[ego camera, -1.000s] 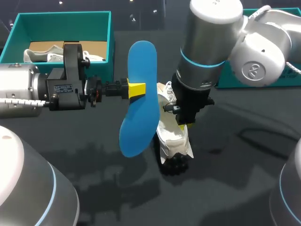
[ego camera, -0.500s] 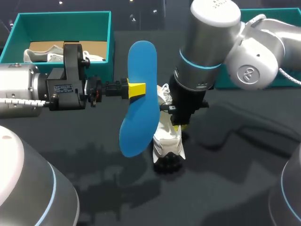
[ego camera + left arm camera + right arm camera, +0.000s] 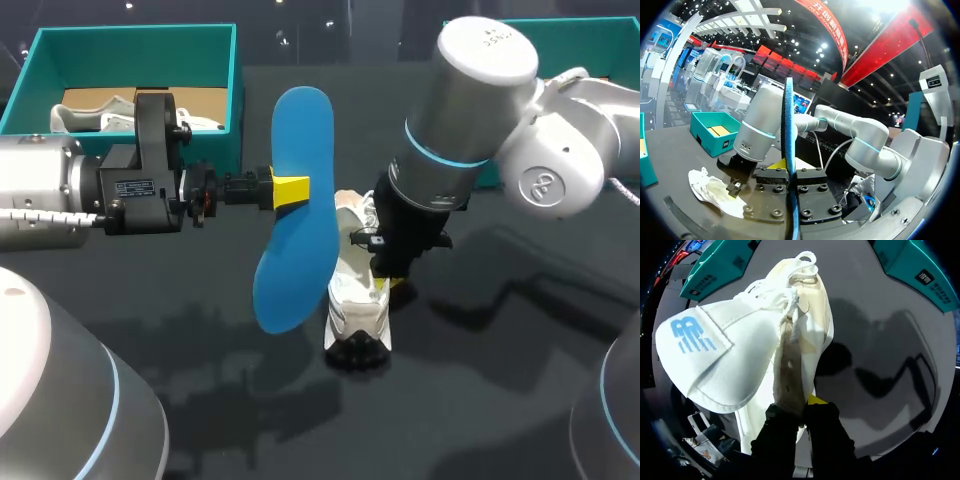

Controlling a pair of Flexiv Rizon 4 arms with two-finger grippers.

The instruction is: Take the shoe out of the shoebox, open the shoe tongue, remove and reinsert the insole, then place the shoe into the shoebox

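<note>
Insole out: left gripper (image 3: 290, 189) clamped flat on the blue insole (image 3: 298, 120) at mid-length, holding it upright above the table (image 3: 500, 400) just beside the shoe (image 3: 358, 305), likely staged for reinsertion. The right gripper (image 3: 802, 405) is pinched nearly closed on the shoe's side wall by the collar, apparently steadying it with its opening exposed. The shoe sits on the table, well apart from the shoebox (image 3: 135, 38)

The head camera sits above and behind the robot, looking down on the dark table (image 3: 520, 400) from some way off; the left wrist camera looks out nearly level across it, the blue insole (image 3: 789, 125) edge-on right before it, the white shoe (image 3: 715, 192) just beyond; the right wrist camera looks steeply down, very near that shoe; all three share the shoe.
</note>
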